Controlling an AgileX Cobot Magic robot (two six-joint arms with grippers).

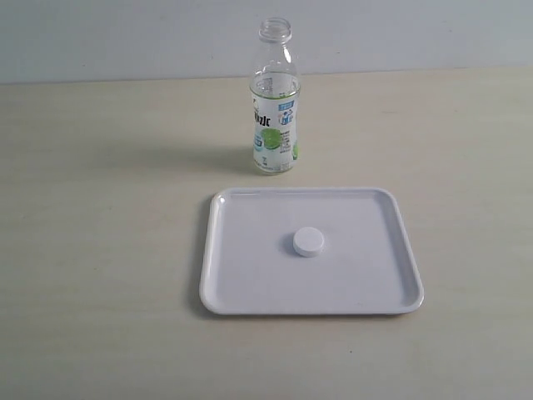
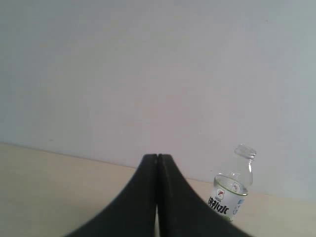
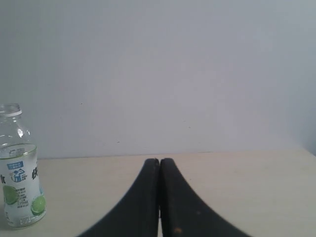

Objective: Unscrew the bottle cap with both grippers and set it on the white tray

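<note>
The bottle cap [image 1: 308, 242], a small white disc, lies near the middle of the white tray [image 1: 241, 283]. Behind the tray the bottle [image 1: 275, 108] stands upright with its neck uncovered; it also shows in the left wrist view as the bottle [image 2: 232, 190] and in the right wrist view as the bottle [image 3: 17, 182]. Neither arm appears in the exterior view. My left gripper [image 2: 157, 157] is shut with nothing between its fingers. My right gripper [image 3: 159, 160] is likewise shut and holds nothing. Both stay well apart from the bottle.
A pale wooden tabletop [image 1: 92, 250] spreads around the tray and bottle. A plain light wall [image 1: 125, 33] rises behind the table's far edge.
</note>
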